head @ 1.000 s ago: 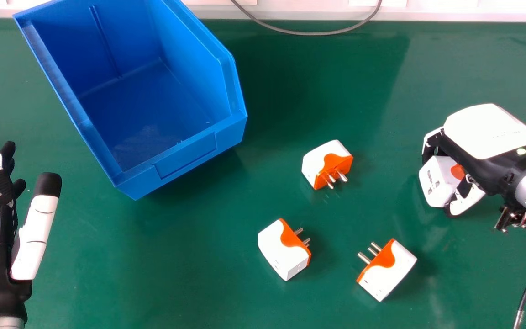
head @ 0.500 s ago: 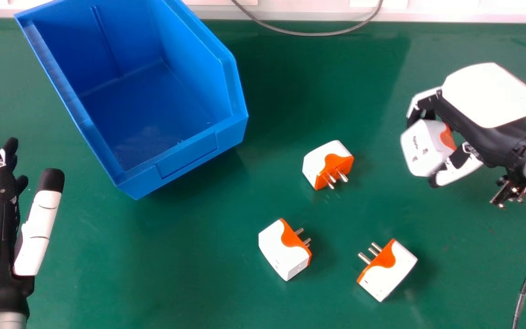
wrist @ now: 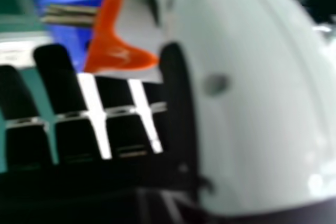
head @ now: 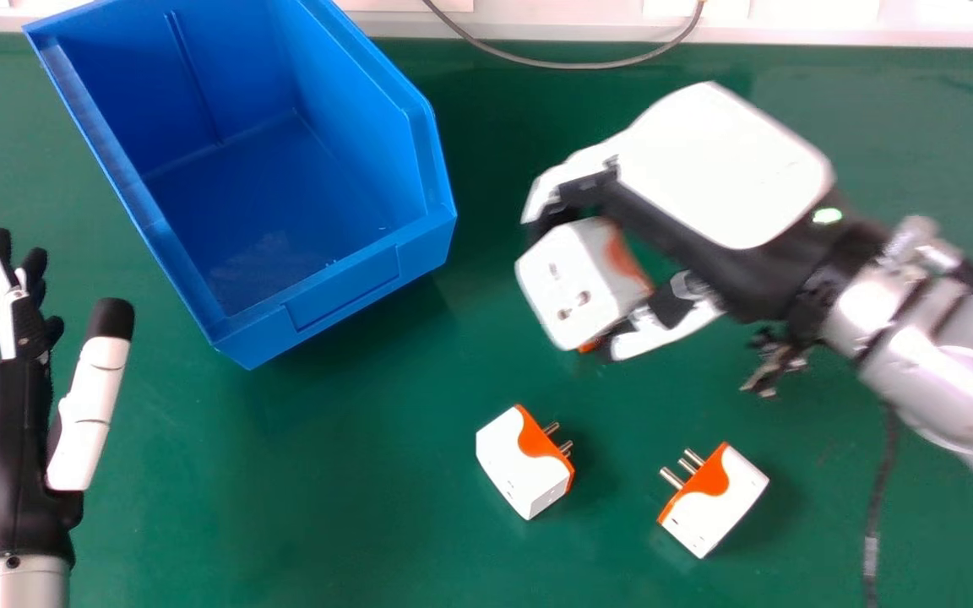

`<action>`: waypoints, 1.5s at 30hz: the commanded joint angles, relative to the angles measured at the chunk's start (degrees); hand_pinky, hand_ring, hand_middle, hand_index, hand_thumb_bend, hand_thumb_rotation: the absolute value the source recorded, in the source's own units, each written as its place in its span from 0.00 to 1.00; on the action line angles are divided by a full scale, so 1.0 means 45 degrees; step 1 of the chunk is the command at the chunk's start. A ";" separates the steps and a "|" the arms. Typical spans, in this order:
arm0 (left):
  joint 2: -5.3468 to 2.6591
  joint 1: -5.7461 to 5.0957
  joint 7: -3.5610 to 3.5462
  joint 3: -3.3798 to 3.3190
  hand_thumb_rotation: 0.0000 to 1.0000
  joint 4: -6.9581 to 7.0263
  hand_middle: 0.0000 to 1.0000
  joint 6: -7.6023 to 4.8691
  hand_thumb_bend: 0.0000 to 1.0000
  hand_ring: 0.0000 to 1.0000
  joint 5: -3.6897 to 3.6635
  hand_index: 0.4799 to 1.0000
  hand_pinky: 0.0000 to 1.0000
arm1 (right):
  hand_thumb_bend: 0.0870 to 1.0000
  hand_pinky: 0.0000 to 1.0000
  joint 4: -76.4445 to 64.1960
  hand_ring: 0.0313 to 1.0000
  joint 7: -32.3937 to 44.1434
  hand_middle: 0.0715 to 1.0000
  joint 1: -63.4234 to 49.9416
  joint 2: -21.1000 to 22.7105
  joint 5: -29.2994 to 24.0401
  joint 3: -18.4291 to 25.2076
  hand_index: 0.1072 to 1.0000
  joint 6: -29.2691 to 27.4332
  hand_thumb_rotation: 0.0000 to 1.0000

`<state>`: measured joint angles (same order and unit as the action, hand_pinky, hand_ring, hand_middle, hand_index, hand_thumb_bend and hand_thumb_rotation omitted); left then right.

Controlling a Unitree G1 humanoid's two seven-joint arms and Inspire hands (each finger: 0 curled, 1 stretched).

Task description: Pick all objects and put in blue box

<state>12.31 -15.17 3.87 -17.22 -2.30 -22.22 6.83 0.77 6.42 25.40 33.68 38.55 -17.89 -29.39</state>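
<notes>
A green tabletop (head: 326,523) fills most of the head view, with a pale strip (head: 537,25) along its far edge. The blue box (head: 343,291) stands at an angle at the upper left, where it was in the earlier frames, its inside open upward and its far end running past the view's top.

The right hand (head: 723,169) has swung in from the view's right side toward the box, its fingers and thumb closed round the held adapter (head: 575,287). That white and orange piece is now above the table, near the box's right side but apart from it, with green surface between. Below it shows a bit of orange, where a third adapter (head: 590,345) lay in view before; the rest is hidden. The left hand (head: 9,456), at the left edge, has shifted slightly inward, fingers and thumb extended and holding nothing.

Two more adapters, one left (head: 529,464) and one right (head: 710,502), lie unmoved near the lower middle, well apart, prongs facing each other's side. A thin cable (head: 554,64) loops over the far edge.
</notes>
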 commanded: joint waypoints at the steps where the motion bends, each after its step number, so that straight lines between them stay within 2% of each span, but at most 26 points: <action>1: 0.0016 0.0073 0.0180 -0.0003 0.98 -0.0090 1.00 -0.0282 0.72 1.00 0.0084 1.00 0.96 | 0.44 0.36 0.0227 0.45 -0.0469 0.49 0.0713 -0.0527 -0.0007 -0.0042 0.49 -0.0382 0.00; 5: -0.0009 0.0056 0.0229 0.0023 0.99 -0.0090 1.00 -0.0317 0.72 1.00 0.0031 1.00 0.96 | 0.44 0.34 0.0824 0.44 -0.0848 0.48 0.1018 -0.1330 0.0310 -0.0295 0.50 -0.0713 0.00; 10: -0.0070 0.0029 0.0271 0.0074 0.98 -0.0031 1.00 -0.0289 0.72 1.00 0.0010 1.00 0.96 | 0.44 0.34 0.1256 0.43 -0.1180 0.48 0.1267 -0.2431 0.0711 -0.0629 0.50 -0.0492 0.00; 13: -0.0100 -0.0017 0.0262 0.0076 0.98 0.0034 1.00 -0.0282 0.72 1.00 -0.0043 1.00 0.97 | 0.44 0.30 0.1586 0.41 -0.1256 0.47 0.1488 -0.3165 0.0931 -0.0812 0.51 -0.0083 0.00; 17: -0.0114 -0.0066 0.0271 0.0086 0.98 0.0133 1.00 -0.0218 0.72 1.00 -0.0010 1.00 0.97 | 0.44 0.29 0.2300 0.39 -0.1294 0.45 0.1984 -0.4175 0.1084 -0.1100 0.51 0.0581 0.00; 20: -0.0115 -0.0110 0.0272 0.0098 0.98 0.0168 1.00 -0.0231 0.72 1.00 0.0000 1.00 0.97 | 0.44 0.30 0.2846 0.40 -0.1336 0.44 0.2397 -0.4797 0.1203 -0.1321 0.51 0.1108 0.00; 23: -0.0152 -0.0183 0.0244 0.0114 0.98 0.0273 1.00 -0.0219 0.73 1.00 -0.0063 1.00 0.97 | 0.44 0.31 0.3753 0.41 -0.1399 0.45 0.3101 -0.5431 0.1366 -0.1565 0.51 0.1709 0.00; 28: -0.0171 -0.0289 0.0294 0.0165 0.98 0.0365 1.00 -0.0274 0.73 1.00 -0.0062 1.00 0.97 | 0.44 0.32 0.5205 0.42 -0.1633 0.45 0.4219 -0.6173 0.1534 -0.1867 0.51 0.2363 0.00; 31: -0.0224 -0.0401 0.0306 0.0207 0.98 0.0565 1.00 -0.0235 0.73 1.00 -0.0089 1.00 0.97 | 0.44 0.34 0.6414 0.42 -0.2072 0.45 0.5085 -0.6662 0.1703 -0.2138 0.51 0.2709 0.00; 36: -0.0320 -0.0654 0.0338 0.0261 0.98 0.0930 1.00 -0.0136 0.74 1.00 0.0009 1.00 0.97 | 0.44 0.35 0.8542 0.42 -0.3065 0.44 0.6533 -0.7417 0.1989 -0.2599 0.50 0.2960 0.00; 39: -0.0369 -0.0789 0.0330 0.0267 0.98 0.1127 1.00 -0.0064 0.74 1.00 0.0047 1.00 0.97 | 0.44 0.35 0.9769 0.42 -0.3567 0.44 0.7382 -0.7881 0.2089 -0.2797 0.50 0.3094 0.00; 42: -0.0394 -0.0854 0.0284 0.0235 0.98 0.1251 1.00 0.0084 0.74 1.00 0.0000 1.00 0.97 | 0.44 0.35 1.1355 0.42 -0.3975 0.44 0.8408 -0.8440 0.2048 -0.2965 0.50 0.3319 0.00; 43: -0.0409 -0.0897 0.0276 0.0238 0.97 0.1330 1.00 0.0152 0.78 1.00 0.0006 1.00 0.97 | 0.44 0.35 1.1865 0.41 -0.4070 0.44 0.8741 -0.8626 0.2006 -0.3001 0.49 0.3412 0.00; 45: -0.0476 -0.1045 0.0298 0.0296 0.97 0.1591 1.00 0.0288 0.78 1.00 0.0119 1.00 0.97 | 0.44 0.35 1.2805 0.41 -0.4224 0.44 0.9375 -0.9004 0.1946 -0.3064 0.49 0.3659 0.00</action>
<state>10.20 -19.16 5.04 -15.98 2.72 -20.91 6.80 56.87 -10.85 63.29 -5.21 47.85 -31.66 -13.51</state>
